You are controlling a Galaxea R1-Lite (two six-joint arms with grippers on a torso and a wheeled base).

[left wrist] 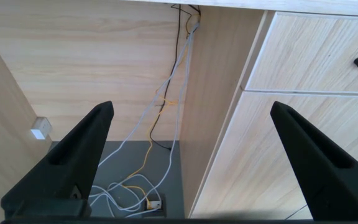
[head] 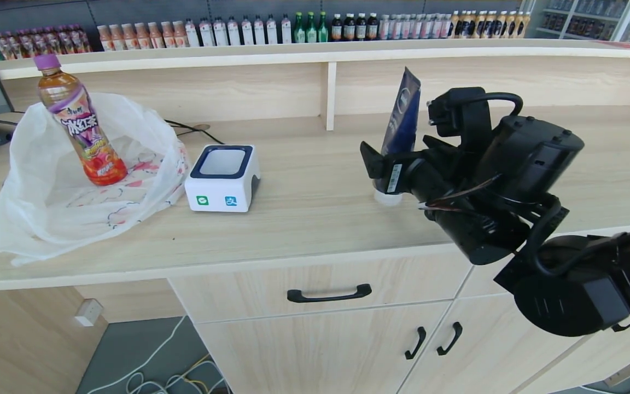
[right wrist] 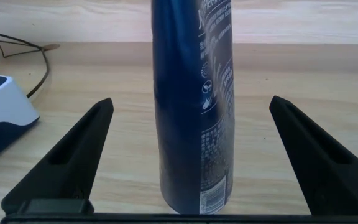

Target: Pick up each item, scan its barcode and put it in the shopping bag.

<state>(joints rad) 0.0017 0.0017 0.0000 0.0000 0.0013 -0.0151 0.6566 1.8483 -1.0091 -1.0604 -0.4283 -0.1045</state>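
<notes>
— Two grippers: how do they stand?
— Both spread wide. The right gripper [right wrist: 191, 106] flanks the dark blue plastic tube [head: 402, 117], upright right of centre on the pale wooden counter [head: 315, 219], without pinching it. The left gripper [left wrist: 191, 109] holds nothing.
— And the white plastic shopping bag [head: 30, 186]?
— Left of frame, with a purple-capped drink bottle [head: 80, 126] standing in it and a white box scanner [head: 222, 178] just beside.
</notes>
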